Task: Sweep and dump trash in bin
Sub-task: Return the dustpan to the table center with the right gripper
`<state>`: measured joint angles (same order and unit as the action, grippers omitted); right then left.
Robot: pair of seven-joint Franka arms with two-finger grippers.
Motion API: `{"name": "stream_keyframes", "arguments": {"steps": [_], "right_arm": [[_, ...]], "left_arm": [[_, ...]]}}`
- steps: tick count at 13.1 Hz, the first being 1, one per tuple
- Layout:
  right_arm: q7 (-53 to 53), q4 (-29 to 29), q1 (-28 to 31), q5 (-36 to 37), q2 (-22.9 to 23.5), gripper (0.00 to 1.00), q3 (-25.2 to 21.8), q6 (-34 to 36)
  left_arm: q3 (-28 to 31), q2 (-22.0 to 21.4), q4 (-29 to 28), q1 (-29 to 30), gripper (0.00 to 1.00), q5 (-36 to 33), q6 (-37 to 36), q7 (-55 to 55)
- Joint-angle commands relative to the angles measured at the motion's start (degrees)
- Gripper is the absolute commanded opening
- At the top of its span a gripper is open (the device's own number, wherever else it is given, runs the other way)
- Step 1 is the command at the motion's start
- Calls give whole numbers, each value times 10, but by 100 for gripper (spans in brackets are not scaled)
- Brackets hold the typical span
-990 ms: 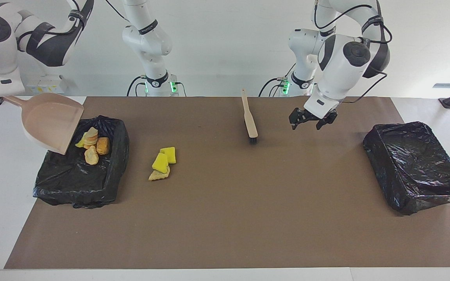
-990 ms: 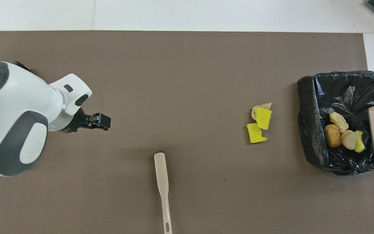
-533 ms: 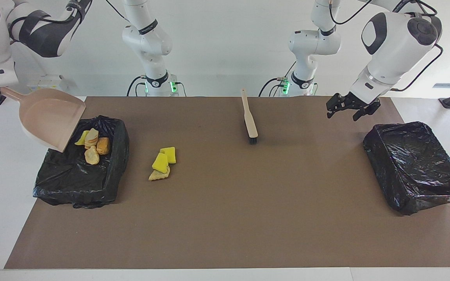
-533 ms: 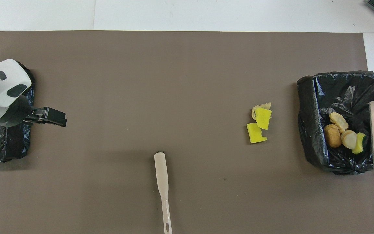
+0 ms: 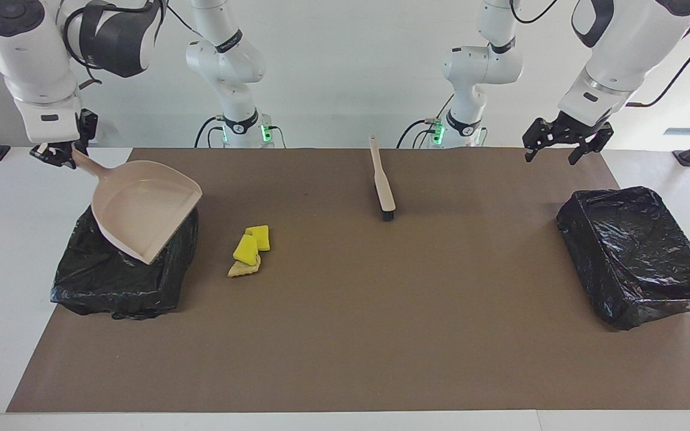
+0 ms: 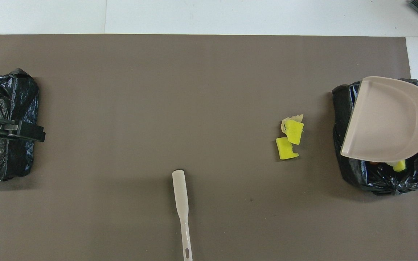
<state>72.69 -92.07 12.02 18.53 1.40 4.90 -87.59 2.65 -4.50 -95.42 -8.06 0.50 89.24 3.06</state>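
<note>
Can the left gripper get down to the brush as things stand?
Probably yes. The left gripper is open and holds nothing, and the brush lies alone on the mat with nothing beside it.

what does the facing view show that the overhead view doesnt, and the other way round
Only the facing view shows the right gripper, shut on the dustpan handle, and the arm bases. Only the overhead view shows a yellow chunk in the bin at the right arm's end, peeking from under the pan. Both show the dustpan over that bin, three chunks on the mat, the brush, the second bin, and the open left gripper.
</note>
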Motion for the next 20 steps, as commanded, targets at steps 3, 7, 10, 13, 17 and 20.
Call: {"name": "stream_keyframes", "arguments": {"steps": [3, 7, 10, 13, 17, 20], "right_arm": [[-293, 7, -101, -117, -2, 0, 6, 24], [-568, 1, -165, -203, 12, 0, 9, -4], [-738, -1, -219, -255, 41, 0, 9, -48], [-889, -4, -281, -305, 83, 0, 9, -112], [-1009, -33, -367, -319, 135, 0, 9, -229], [-1038, -43, -398, -319, 180, 0, 9, -307]], "left_arm": [[-3, 5, 9, 7, 100, -8, -5, 24], [-3, 5, 7, 0, 100, -8, -5, 25], [-1, 1, 12, 6, 100, -8, -5, 25], [-1, 1, 12, 0, 100, -9, -6, 21], [-2, 2, 10, -2, 100, -8, -5, 19], [-3, -2, 3, -3, 100, -8, -5, 20]]}}
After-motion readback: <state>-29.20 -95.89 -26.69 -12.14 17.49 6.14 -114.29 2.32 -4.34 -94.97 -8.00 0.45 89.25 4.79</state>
